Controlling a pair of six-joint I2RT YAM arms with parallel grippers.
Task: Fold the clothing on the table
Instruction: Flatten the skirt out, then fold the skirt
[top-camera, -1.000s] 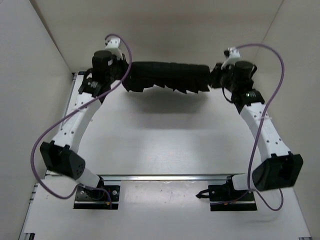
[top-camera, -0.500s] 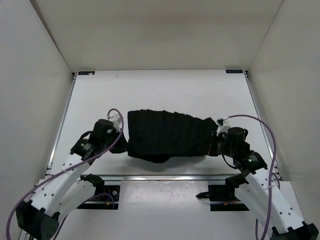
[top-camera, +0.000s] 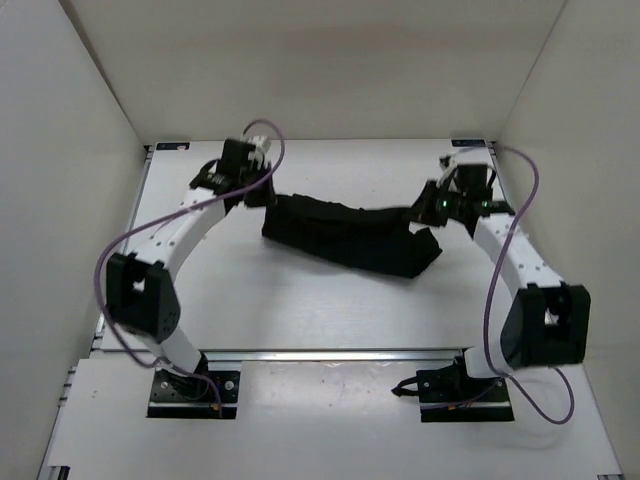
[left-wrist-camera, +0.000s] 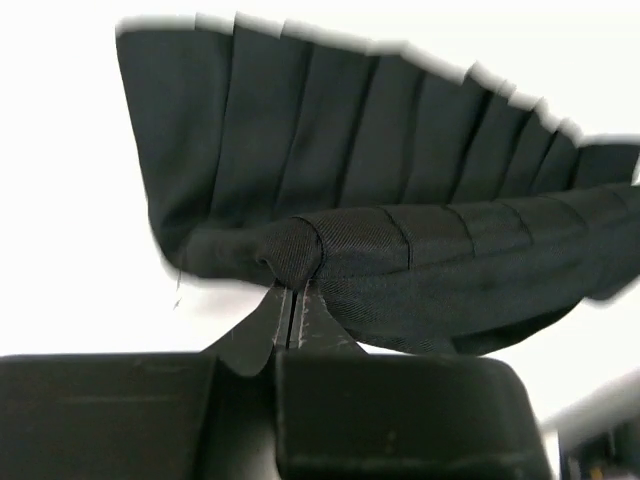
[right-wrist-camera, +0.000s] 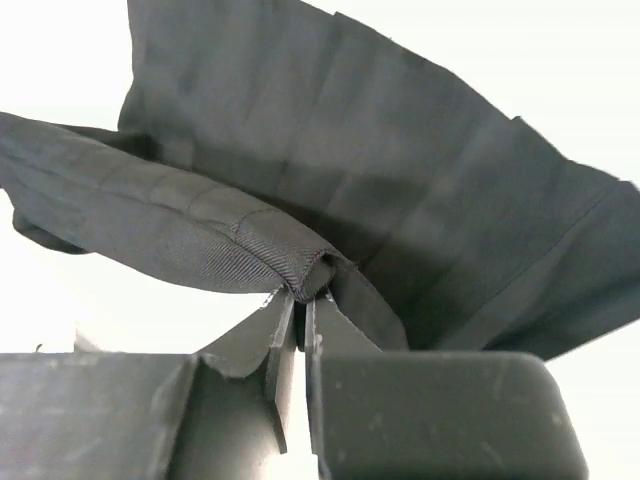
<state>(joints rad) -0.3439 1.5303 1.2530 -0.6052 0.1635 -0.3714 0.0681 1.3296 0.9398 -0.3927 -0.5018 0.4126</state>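
One clothing (top-camera: 345, 235) item: black, matte, finely pleated, strung as a sagging band across the far half of the table (top-camera: 300, 300), between the two arms. Its left end sits near the far left, its right end right of the table's middle, about halfway back, with a loose flap drooping below the band on that side. Whether the middle rests on the table cannot be told.

Left gripper (top-camera: 262, 193): jaws pinched tight on a hemmed corner of the clothing, with pleats fanning out beyond in the wrist view.

Right gripper (top-camera: 425, 210): jaws likewise clamped on the opposite hemmed corner, the fabric folded over above them.

White walls (top-camera: 80, 120) enclose the table.
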